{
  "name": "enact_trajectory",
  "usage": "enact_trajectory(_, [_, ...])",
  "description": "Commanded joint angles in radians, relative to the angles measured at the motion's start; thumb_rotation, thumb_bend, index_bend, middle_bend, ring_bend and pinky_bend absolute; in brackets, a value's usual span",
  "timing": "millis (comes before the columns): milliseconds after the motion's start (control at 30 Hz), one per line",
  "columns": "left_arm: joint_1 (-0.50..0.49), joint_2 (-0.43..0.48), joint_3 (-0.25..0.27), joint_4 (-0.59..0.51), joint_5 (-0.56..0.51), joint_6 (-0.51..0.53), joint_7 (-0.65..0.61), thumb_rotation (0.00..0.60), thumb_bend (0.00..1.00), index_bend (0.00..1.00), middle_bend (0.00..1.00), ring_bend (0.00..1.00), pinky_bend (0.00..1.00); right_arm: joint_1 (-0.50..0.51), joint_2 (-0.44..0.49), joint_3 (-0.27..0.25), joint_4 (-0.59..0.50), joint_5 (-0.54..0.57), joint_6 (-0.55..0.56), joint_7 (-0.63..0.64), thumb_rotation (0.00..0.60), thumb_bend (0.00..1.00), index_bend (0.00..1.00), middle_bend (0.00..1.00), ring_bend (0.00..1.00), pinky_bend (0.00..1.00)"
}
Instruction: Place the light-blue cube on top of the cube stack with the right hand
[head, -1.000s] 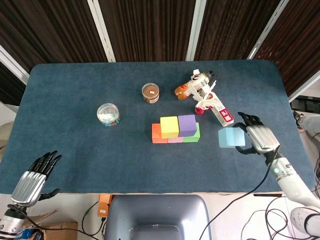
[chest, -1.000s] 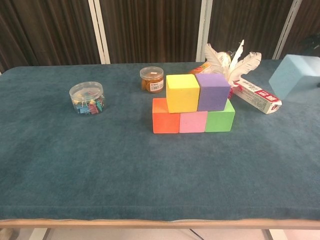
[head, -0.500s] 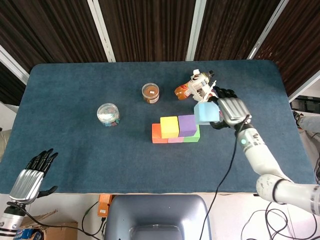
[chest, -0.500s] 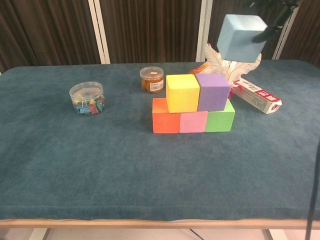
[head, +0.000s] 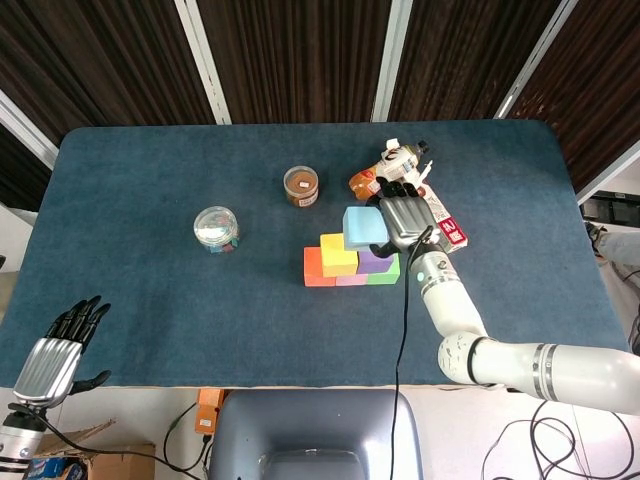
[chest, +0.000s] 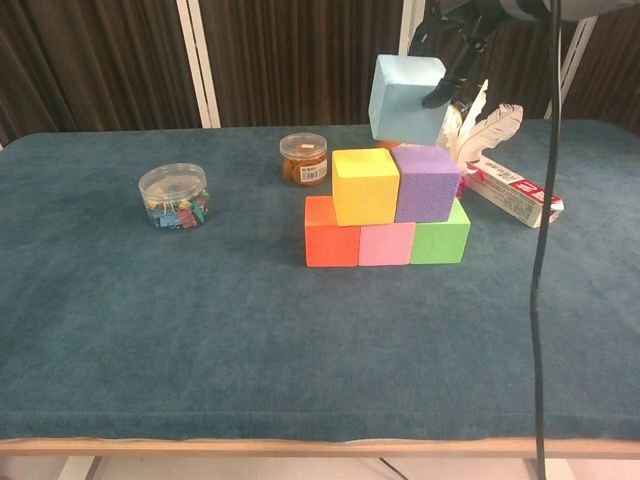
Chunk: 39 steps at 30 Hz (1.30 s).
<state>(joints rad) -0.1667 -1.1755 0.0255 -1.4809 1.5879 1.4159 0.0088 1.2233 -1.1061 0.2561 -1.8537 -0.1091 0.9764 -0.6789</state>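
My right hand (head: 404, 215) grips the light-blue cube (head: 365, 227) and holds it in the air, tilted, just above the stack. In the chest view the light-blue cube (chest: 405, 98) hangs over the seam between the yellow cube (chest: 365, 186) and the purple cube (chest: 426, 183), clear of both. Those two rest on a bottom row of orange (chest: 331, 245), pink (chest: 386, 243) and green (chest: 440, 234) cubes. My right hand (chest: 460, 40) shows at the top of the chest view. My left hand (head: 62, 352) hangs open off the table's near-left edge.
A clear jar of clips (head: 216, 229) stands left of the stack. An amber-lidded jar (head: 301, 186) sits behind it. A feathered toy and bottle (head: 393, 168) and a red-white box (chest: 514, 189) lie right and behind. A black cable (chest: 545, 250) hangs from my right arm.
My right hand carried the light-blue cube from the table's right side leftward and up, reaching the space above the yellow and purple cubes. The left hand barely shifted.
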Motion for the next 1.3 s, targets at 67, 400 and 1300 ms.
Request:
enact_trajectory(67, [0.002,0.000,0.000,-0.001,-0.002,0.001,0.002,0.600,0.03,0.00,0.00,0.00,0.16,0.000,0.021,-0.011,-0.010,-0.007,-0.027,-0.007,0.600,0.24,0.34,0.00,0.00,0.00])
enact_trajectory(400, [0.000,-0.007,-0.006,-0.005,-0.017,-0.009,0.020,0.600,0.03,0.00,0.00,0.00,0.16,-0.008,0.076,-0.043,0.002,-0.031,-0.131,0.017,0.600,0.25,0.34,0.00,0.00,0.00])
enact_trajectory(1300, [-0.007,-0.005,-0.010,-0.009,-0.027,-0.021,0.023,0.600,0.03,0.00,0.00,0.00,0.16,0.036,0.023,-0.111,0.078,-0.065,-0.182,0.104,0.600,0.25,0.31,0.00,0.00,0.00])
